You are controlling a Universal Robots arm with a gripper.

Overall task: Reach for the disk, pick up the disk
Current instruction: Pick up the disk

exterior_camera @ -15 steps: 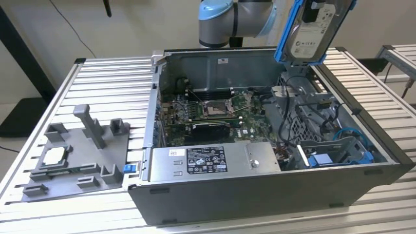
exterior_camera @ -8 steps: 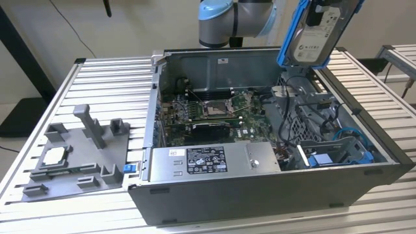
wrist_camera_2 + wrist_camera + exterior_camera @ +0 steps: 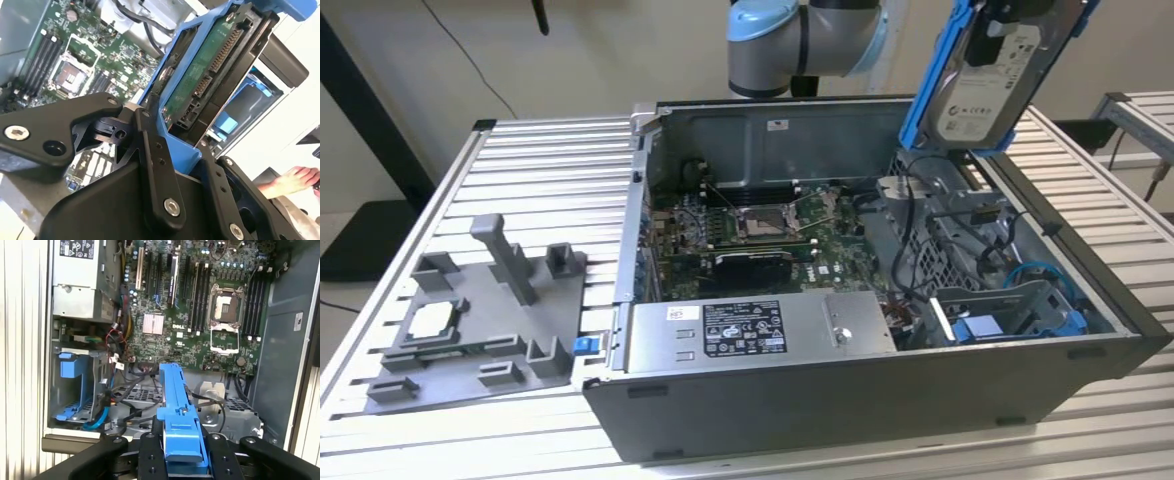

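Observation:
The disk point(image 3: 983, 80), a silver drive with a white label in a blue bracket, hangs upright in the air above the far corner of the open computer case at the exterior view's right. My gripper point(image 3: 182, 452) is shut on the bracket's edge, with black fingers point(image 3: 155, 160) on either side of the blue plastic. In the second wrist view the disk point(image 3: 210, 75) shows its green circuit board and connector side. In the first wrist view the disk's blue bracket point(image 3: 177, 410) stands edge-on between the jaws, with the case interior below it.
The open case point(image 3: 854, 400) holds a motherboard point(image 3: 761, 225), a power supply point(image 3: 747, 330) and a blue drive bay point(image 3: 1001, 320) with loose cables. A grey fixture point(image 3: 494, 330) with a small CPU chip point(image 3: 434, 320) sits on the slatted table. A person's hand point(image 3: 295, 181) is nearby.

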